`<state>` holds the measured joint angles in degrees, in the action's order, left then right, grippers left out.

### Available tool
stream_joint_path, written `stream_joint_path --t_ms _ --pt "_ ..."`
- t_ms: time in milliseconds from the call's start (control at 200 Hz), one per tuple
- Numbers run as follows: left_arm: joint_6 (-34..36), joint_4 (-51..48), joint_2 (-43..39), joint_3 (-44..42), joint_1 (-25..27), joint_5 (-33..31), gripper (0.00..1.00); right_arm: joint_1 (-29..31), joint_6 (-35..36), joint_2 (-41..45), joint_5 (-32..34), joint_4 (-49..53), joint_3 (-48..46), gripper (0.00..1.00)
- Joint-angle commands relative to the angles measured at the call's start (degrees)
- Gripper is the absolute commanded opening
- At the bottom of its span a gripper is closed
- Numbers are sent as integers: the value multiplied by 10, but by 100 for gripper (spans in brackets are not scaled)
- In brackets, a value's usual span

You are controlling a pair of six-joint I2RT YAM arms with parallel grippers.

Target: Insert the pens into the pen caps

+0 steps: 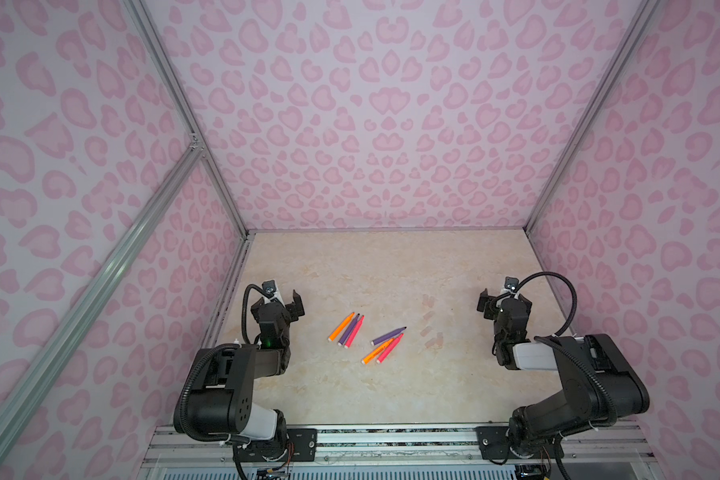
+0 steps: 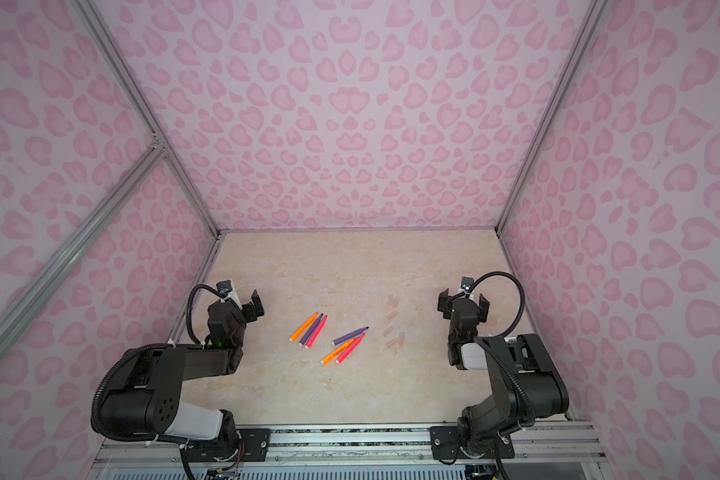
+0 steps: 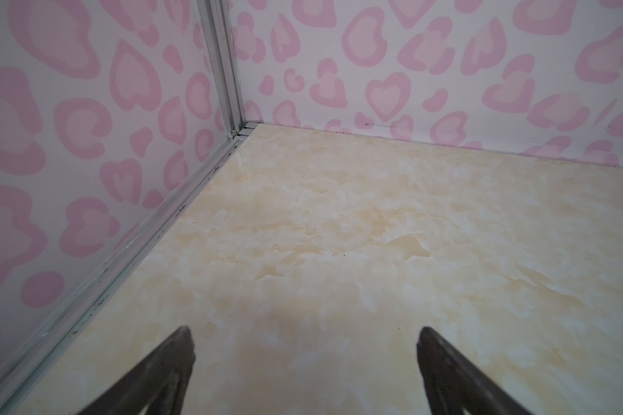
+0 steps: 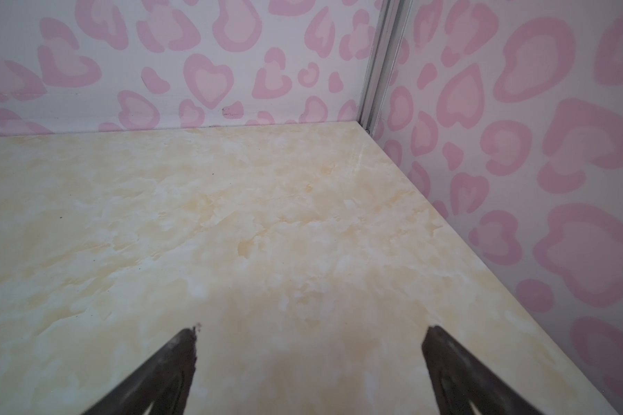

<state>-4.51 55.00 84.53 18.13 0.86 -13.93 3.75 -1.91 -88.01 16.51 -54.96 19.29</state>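
Observation:
Several pens lie on the beige tabletop in two groups of three. The left group has an orange pen (image 1: 341, 327), a purple pen (image 1: 348, 329) and a pink-red pen (image 1: 354, 331). The other group (image 1: 385, 345) lies just to its right; both groups also show in the other top view (image 2: 310, 330). To the right of the pens lie several faint clear pen caps (image 1: 428, 328) (image 2: 391, 328). My left gripper (image 1: 285, 300) (image 3: 304, 339) stands open and empty, well left of the pens. My right gripper (image 1: 504, 297) (image 4: 312, 339) is open and empty, to the right of the caps. Both wrist views show only bare tabletop.
Pink heart-patterned walls (image 1: 391, 124) close the table in at the back and on both sides, with aluminium posts in the back corners (image 3: 227, 72) (image 4: 378, 64). A metal rail (image 1: 391, 436) carrying both arm bases runs along the front edge.

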Motion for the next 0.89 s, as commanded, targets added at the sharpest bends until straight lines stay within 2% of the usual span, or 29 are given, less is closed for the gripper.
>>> stream_joint_path --t_ms 0,515,555,605,635,670,735,790,835,890 --pt "0 26 -1 0 0 -4 98 1 0 0 5 -8 0 99" --pt "0 28 -2 -2 0 -4 98 3 8 4 4 -20 -5 99" --pt "2 36 -5 -5 1 -6 98 11 14 15 18 -40 -16 99" --pt "5 -11 -31 7 12 -33 98 31 20 43 81 -45 -27 99" --pt "9 -49 -55 22 23 -52 98 50 27 69 118 -15 -24 99" --pt "-4 -118 -84 35 28 -75 98 63 35 90 131 21 -15 99" --pt "-21 -151 -126 37 29 -82 98 90 37 123 170 105 17 99" --pt "-39 -151 -168 21 29 -81 98 114 -5 156 206 195 57 99" --pt "-59 -162 -209 14 29 -64 98 130 -45 188 194 314 95 99" --pt "-106 -221 -267 24 29 -29 98 138 -132 219 161 446 139 99"
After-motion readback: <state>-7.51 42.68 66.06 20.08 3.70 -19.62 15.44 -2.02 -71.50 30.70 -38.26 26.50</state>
